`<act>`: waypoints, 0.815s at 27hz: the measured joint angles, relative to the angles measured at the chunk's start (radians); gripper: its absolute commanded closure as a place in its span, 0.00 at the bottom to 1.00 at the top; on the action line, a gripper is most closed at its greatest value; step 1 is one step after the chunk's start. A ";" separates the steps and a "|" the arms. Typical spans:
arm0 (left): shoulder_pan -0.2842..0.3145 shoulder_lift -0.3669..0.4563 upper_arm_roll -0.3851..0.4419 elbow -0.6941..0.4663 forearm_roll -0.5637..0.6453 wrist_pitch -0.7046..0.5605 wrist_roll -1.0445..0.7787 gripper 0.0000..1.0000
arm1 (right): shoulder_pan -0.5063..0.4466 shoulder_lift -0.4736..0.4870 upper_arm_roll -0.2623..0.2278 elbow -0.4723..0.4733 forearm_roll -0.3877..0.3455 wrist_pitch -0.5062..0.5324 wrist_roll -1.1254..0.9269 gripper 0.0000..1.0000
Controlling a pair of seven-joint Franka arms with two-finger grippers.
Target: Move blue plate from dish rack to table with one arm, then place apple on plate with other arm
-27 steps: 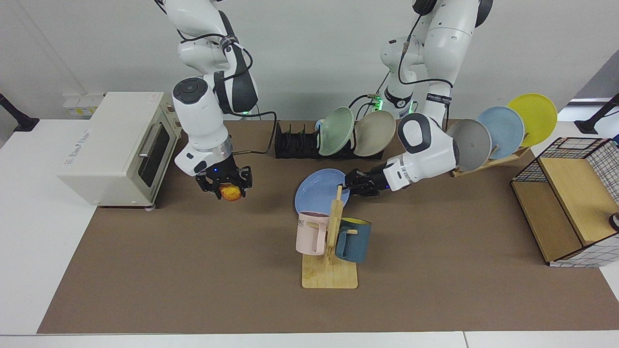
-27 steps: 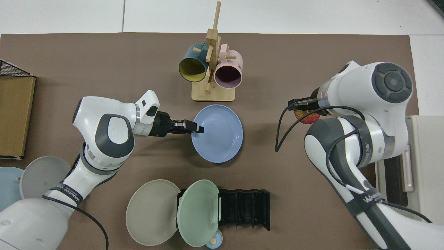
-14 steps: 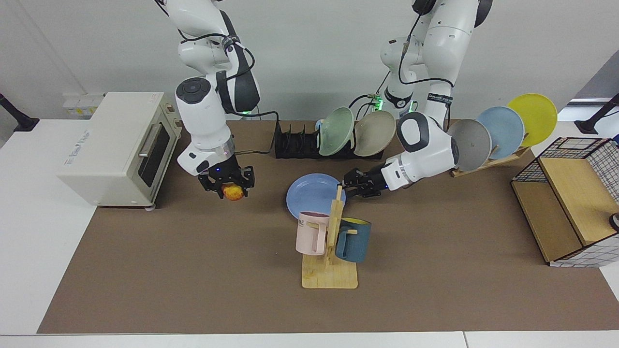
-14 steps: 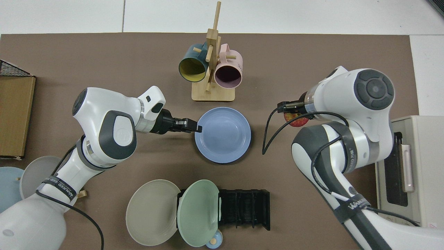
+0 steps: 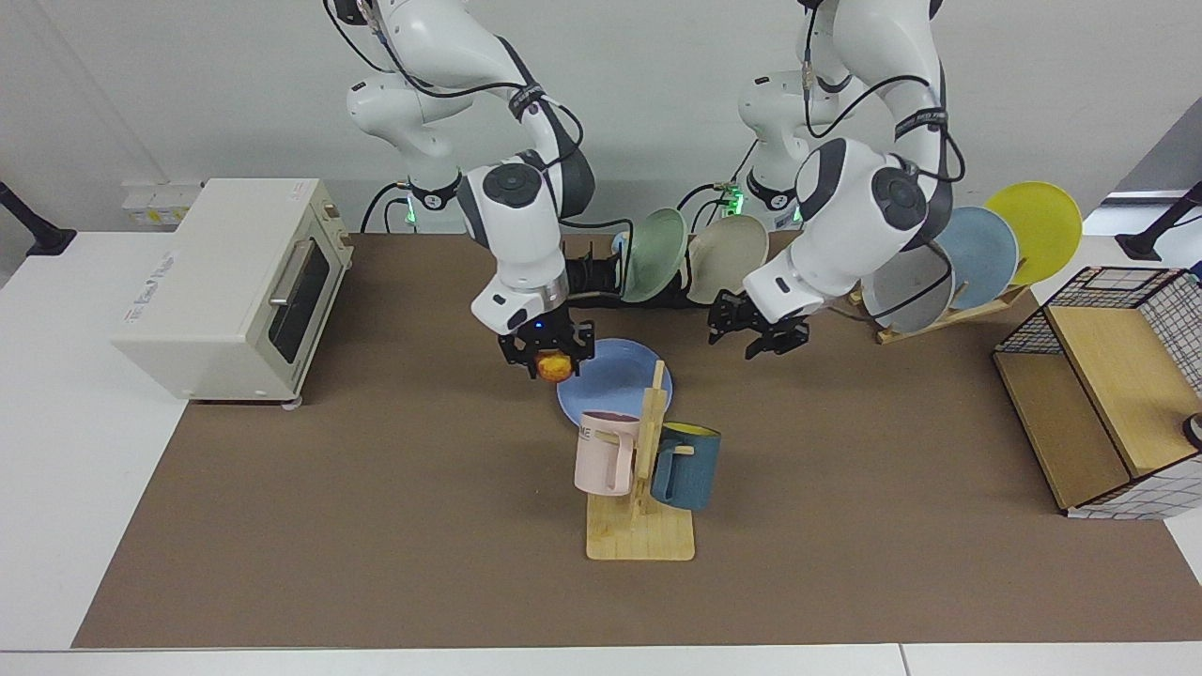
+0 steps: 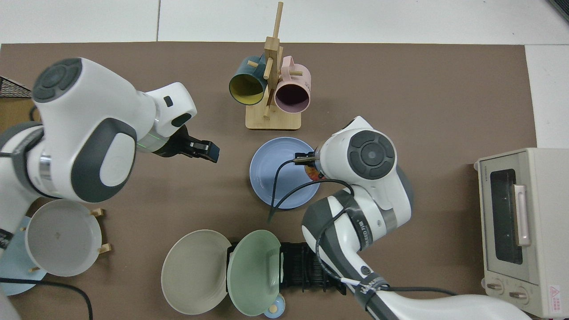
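Observation:
The blue plate [image 5: 615, 383] [image 6: 278, 180] lies flat on the table [image 5: 376, 526], just behind the mug tree. My right gripper [image 5: 547, 357] hangs over the plate's edge on the toaster side, shut on the apple [image 5: 554, 367]. From above, the right wrist covers most of the apple [image 6: 312, 173], which sits over the plate's rim. My left gripper [image 5: 757, 336] [image 6: 208, 151] is open and empty, raised off the table and well apart from the plate. The dish rack [image 5: 593, 278] [image 6: 313, 268] holds a green plate [image 5: 653, 255] and a beige plate [image 5: 729, 259].
A wooden mug tree [image 5: 646, 469] with a pink and a teal mug stands in front of the plate. A toaster oven [image 5: 235, 282] sits beside the right arm. A wooden stand [image 5: 977, 252] holds grey, sky-blue and yellow plates, and a wire basket [image 5: 1108, 376] is beyond it.
The left gripper let go of the blue plate, now flat on the table, and pulled back and up. The right arm carried the apple from near the toaster to over the plate's edge.

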 measured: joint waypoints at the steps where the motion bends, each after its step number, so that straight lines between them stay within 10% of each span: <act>1: -0.004 -0.013 0.015 0.021 0.014 -0.042 0.000 0.23 | 0.016 0.010 0.000 0.000 -0.002 0.016 0.020 1.00; 6: -0.026 -0.059 0.065 0.116 0.109 -0.191 0.000 0.02 | 0.074 0.059 0.000 0.001 -0.006 0.087 0.075 1.00; 15: -0.065 -0.130 0.106 0.143 0.216 -0.296 -0.010 0.02 | 0.099 0.105 -0.001 0.005 -0.006 0.115 0.083 0.82; 22: -0.075 -0.185 0.189 0.101 0.216 -0.352 -0.006 0.00 | 0.121 0.124 -0.001 0.005 -0.006 0.142 0.099 0.49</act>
